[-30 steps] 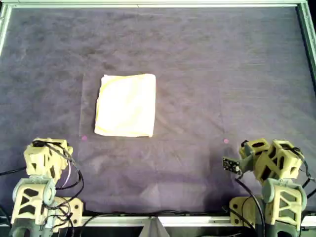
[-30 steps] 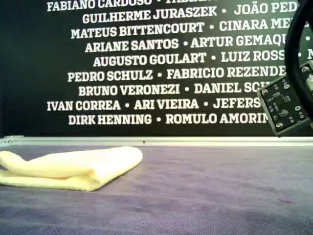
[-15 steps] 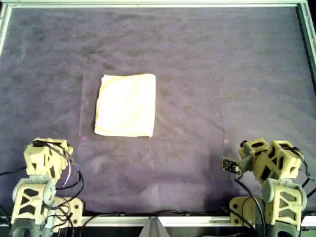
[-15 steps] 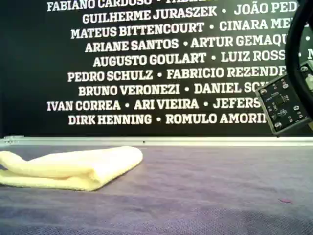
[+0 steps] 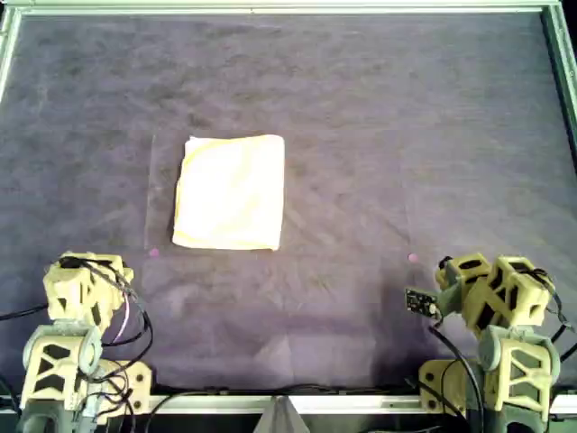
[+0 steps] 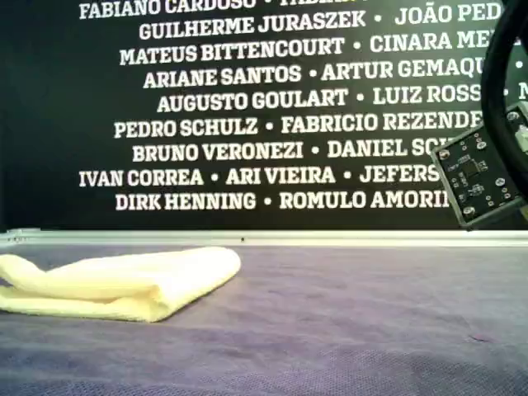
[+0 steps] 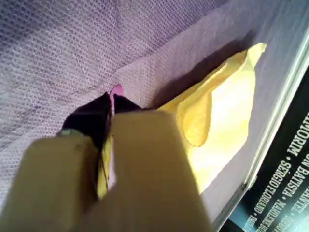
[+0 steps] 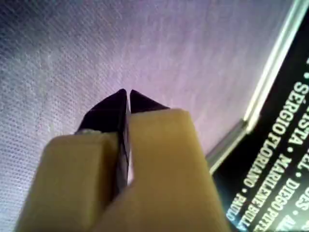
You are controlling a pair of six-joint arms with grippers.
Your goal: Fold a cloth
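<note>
The pale yellow cloth (image 5: 230, 191) lies folded on the purple felt, left of the middle in the overhead view, as a near-square with the doubled layers showing. In the exterior view the cloth (image 6: 124, 285) rests low at the exterior view's left, its rounded fold towards the middle. My left gripper (image 7: 112, 99) is shut and empty, hovering over the felt short of the cloth (image 7: 217, 121). The left arm (image 5: 83, 293) sits at the overhead view's lower left. My right gripper (image 8: 128, 96) is shut and empty over bare felt; the right arm (image 5: 494, 299) sits at the overhead view's lower right.
A metal frame (image 5: 270, 8) borders the felt. Two small pink marks (image 5: 153, 253) (image 5: 412, 258) lie on the felt in front of the arms. A small camera circuit board (image 6: 478, 175) hangs at the exterior view's right. A black banner with white names (image 6: 247, 107) stands behind the table.
The circuit board in the exterior view has shifted very slightly. The cloth and both arms stay where they were.
</note>
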